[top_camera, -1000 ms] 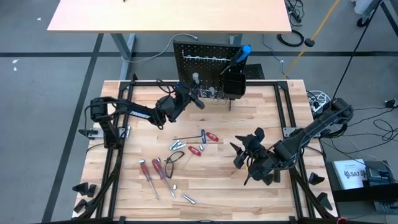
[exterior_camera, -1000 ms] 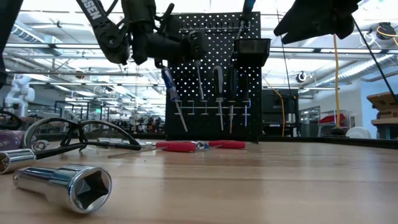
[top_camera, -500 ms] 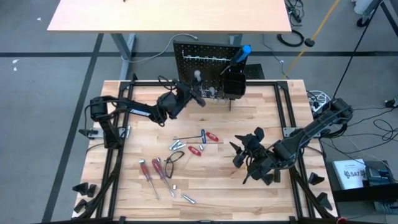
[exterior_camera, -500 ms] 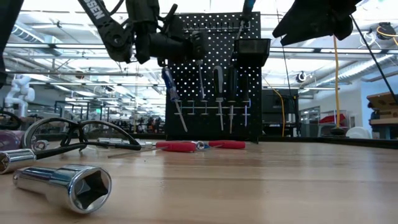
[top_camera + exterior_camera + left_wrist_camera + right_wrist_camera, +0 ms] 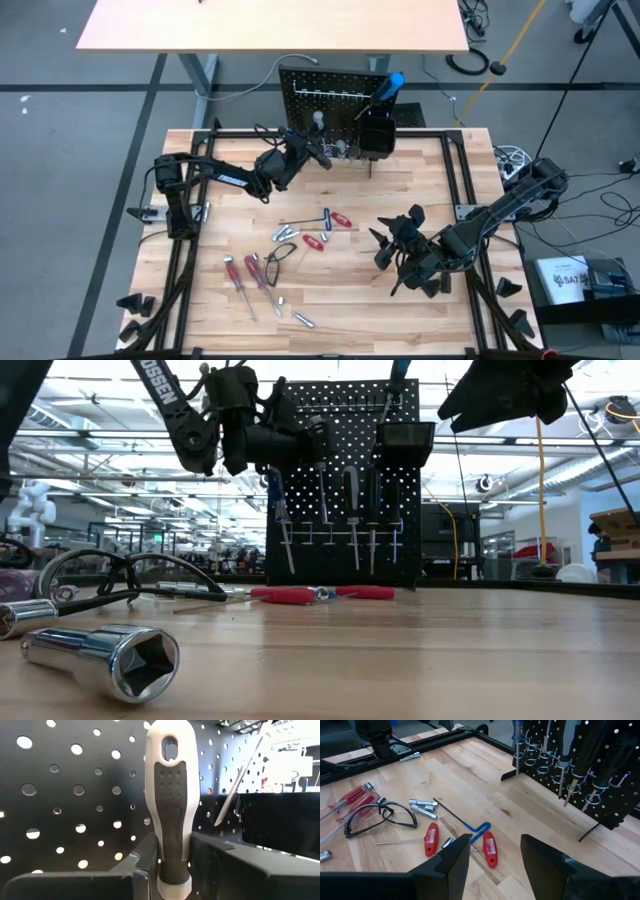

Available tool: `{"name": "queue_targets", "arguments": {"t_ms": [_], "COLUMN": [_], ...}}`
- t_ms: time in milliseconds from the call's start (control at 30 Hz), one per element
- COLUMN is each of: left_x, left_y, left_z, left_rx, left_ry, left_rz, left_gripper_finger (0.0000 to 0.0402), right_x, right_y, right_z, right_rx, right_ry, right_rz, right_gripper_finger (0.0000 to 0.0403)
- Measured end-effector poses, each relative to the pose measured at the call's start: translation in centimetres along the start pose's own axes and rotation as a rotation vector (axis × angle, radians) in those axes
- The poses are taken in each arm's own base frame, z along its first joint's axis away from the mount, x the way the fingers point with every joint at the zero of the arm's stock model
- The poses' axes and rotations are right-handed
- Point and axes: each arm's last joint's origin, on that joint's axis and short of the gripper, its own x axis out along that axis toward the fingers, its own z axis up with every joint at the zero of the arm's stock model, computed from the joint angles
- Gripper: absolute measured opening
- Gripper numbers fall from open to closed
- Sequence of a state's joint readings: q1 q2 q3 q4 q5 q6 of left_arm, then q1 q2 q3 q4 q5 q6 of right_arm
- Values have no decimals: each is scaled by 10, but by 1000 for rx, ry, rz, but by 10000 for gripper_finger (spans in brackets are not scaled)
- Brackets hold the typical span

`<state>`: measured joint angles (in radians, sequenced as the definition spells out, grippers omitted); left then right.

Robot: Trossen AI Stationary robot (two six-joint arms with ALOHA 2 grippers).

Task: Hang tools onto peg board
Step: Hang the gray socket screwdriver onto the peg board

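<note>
Left wrist view shows the left gripper clamped on a grey-and-white screwdriver, held upright just in front of the peg board. Over the table's right side, the right gripper hovers with fingers apart, holding nothing; red-handled tools lie below.

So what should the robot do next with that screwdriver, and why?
Probably ease it down into a holder. The left hand grips the screwdriver close against the peg board, its shaft hanging beside the tools already hung.
</note>
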<state>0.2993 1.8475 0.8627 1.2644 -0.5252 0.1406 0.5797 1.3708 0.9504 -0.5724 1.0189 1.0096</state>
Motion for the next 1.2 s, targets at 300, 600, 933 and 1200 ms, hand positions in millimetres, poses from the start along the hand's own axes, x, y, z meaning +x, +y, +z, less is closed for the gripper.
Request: {"name": "queue_targets", "arguments": {"t_ms": [300, 600, 933, 1200], "left_x": [-4, -1, 3, 6], "left_y": [-10, -10, -6, -8], "left_z": [-2, -3, -9, -30], "left_rx": [14, 53, 30, 29], "left_ry": [23, 56, 61, 100], "left_rz": [-29, -28, -15, -15], "left_gripper_finger": [86, 86, 86, 86], "right_x": [0, 0, 0, 0], "right_y": [0, 0, 0, 0], "right_z": [0, 0, 0, 0], "right_rx": [0, 0, 2, 3], "right_ry": [3, 3, 2, 2], "right_rz": [2, 2, 3, 3], "right_gripper_finger": [169, 169, 169, 169]}}
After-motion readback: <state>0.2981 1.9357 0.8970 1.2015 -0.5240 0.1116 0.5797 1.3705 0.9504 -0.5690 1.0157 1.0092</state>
